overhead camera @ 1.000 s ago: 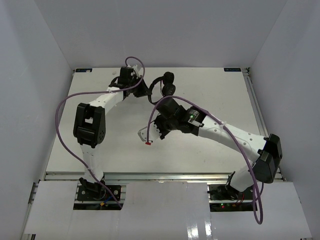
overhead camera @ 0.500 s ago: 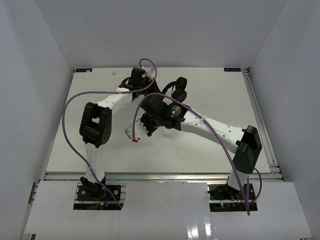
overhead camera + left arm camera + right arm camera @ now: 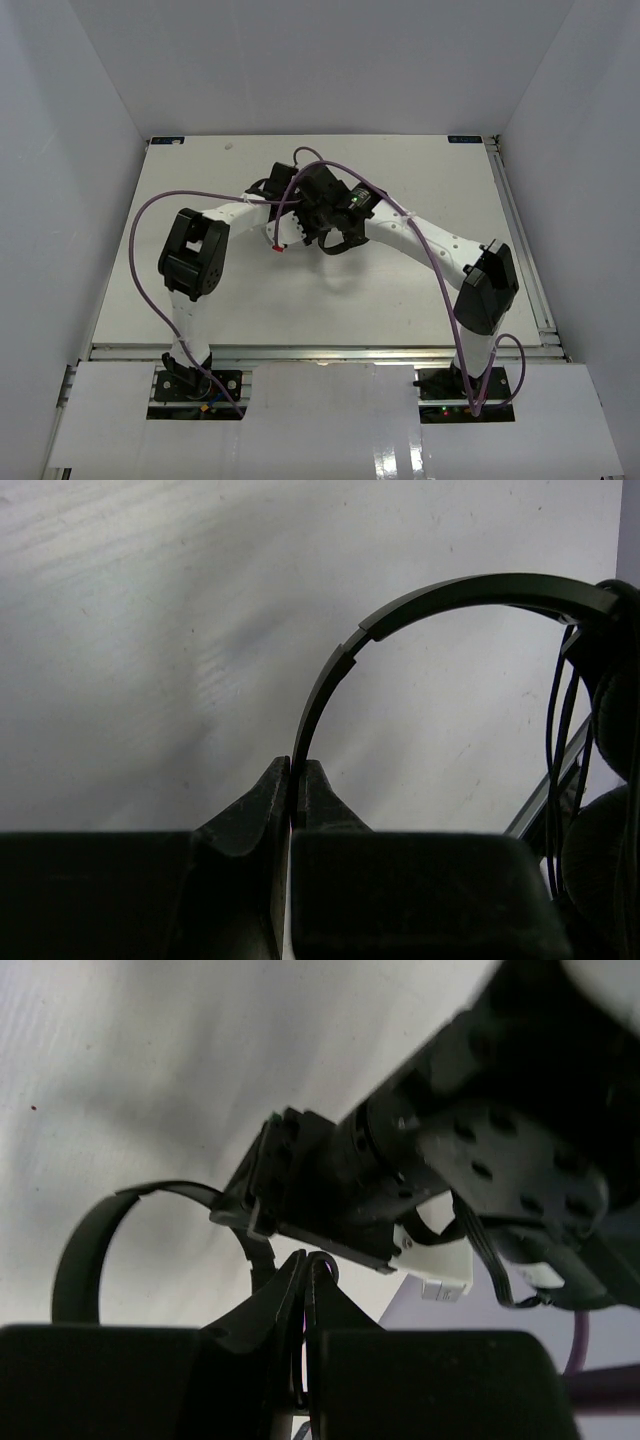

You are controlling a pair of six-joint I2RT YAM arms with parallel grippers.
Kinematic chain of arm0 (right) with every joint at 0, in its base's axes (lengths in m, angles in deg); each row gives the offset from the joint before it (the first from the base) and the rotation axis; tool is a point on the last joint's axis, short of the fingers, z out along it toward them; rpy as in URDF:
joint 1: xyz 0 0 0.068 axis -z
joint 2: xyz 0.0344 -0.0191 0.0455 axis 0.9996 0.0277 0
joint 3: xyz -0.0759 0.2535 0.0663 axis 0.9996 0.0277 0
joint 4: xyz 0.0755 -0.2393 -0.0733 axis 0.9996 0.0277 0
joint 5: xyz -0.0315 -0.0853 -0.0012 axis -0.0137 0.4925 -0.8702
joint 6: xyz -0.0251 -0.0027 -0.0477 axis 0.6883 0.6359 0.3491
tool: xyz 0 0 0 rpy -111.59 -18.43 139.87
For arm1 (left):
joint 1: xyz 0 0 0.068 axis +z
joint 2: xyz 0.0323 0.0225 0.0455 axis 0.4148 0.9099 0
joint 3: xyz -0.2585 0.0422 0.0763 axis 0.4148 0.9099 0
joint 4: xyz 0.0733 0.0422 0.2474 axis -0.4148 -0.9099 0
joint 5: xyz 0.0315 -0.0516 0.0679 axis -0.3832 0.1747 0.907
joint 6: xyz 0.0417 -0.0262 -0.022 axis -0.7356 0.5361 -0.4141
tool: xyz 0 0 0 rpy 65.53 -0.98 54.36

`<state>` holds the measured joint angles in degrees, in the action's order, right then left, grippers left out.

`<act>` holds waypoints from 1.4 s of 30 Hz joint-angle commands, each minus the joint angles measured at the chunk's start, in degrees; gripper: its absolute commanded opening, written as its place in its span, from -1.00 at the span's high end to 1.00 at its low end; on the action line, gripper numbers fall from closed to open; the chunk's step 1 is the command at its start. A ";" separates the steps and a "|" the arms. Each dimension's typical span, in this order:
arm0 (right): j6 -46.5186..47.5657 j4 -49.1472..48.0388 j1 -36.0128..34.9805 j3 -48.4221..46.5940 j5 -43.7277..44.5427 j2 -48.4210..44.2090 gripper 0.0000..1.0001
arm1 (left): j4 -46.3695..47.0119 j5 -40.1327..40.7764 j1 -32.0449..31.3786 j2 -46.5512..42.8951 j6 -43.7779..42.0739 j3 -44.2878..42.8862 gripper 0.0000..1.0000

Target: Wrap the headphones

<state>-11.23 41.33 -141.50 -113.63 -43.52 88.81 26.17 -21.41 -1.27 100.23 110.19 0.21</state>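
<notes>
The black headphones are held off the table near the middle. In the left wrist view my left gripper [image 3: 297, 780] is shut on the thin headband [image 3: 450, 588]. An earcup [image 3: 612, 715] and strands of cord [image 3: 556, 730] sit at the right. In the right wrist view my right gripper [image 3: 308, 1265] is shut on the thin cord, just below the left wrist, with the headband [image 3: 85, 1250] at the left. From above, the right wrist [image 3: 325, 200] covers most of the headphones. A dark loop [image 3: 338, 249] shows below it. The right arm cable's red plug is at the left.
Purple arm cables [image 3: 150, 215] loop over both arms and cross above the headphones. The white table [image 3: 420, 170] is boxed in by grey walls, with a metal rail [image 3: 520, 240] along its right edge.
Both grippers have come together near the table's middle. The headphones have swung from the back toward the centre, under the right wrist. The right arm cable's red plug has moved toward the back with the wrist.
</notes>
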 commanded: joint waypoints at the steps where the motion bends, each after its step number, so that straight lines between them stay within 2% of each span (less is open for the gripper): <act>1: 4.06 1.86 3.03 -0.05 -2.94 -2.76 0.85 | 4.73 -3.26 -0.19 -10.02 -1.90 3.01 1.00; 8: 2.57 2.72 3.60 0.14 -7.69 -4.45 0.85 | 4.33 -0.25 -0.44 -10.95 -0.78 2.34 1.00; 13: 1.86 4.79 0.04 0.03 -9.78 -7.25 0.85 | 3.72 1.16 0.28 -6.51 5.32 -3.27 1.00; 18: 1.41 5.09 -2.91 0.92 -10.25 -9.51 0.85 | 1.99 2.79 0.48 -1.42 7.86 -11.11 1.00; 25: 1.07 5.86 -4.39 1.54 -10.93 -10.19 0.85 | 0.29 2.74 1.70 1.35 9.97 -16.67 1.00; 30: 1.25 4.98 -4.65 2.68 -8.14 -10.19 0.85 | 1.19 -0.62 2.93 0.47 11.10 -16.22 1.00; 34: 1.51 4.37 -3.61 2.60 -7.51 -10.62 0.85 | 3.79 -6.60 3.80 -1.53 9.47 -13.27 1.00; 42: 1.36 4.34 -2.49 3.03 -7.37 -11.15 0.85 | 5.65 -11.17 4.95 -5.74 7.85 -7.48 1.00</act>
<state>-12.76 44.61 -144.56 -110.84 -51.13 79.89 28.97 -27.11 3.13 101.80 118.82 -8.82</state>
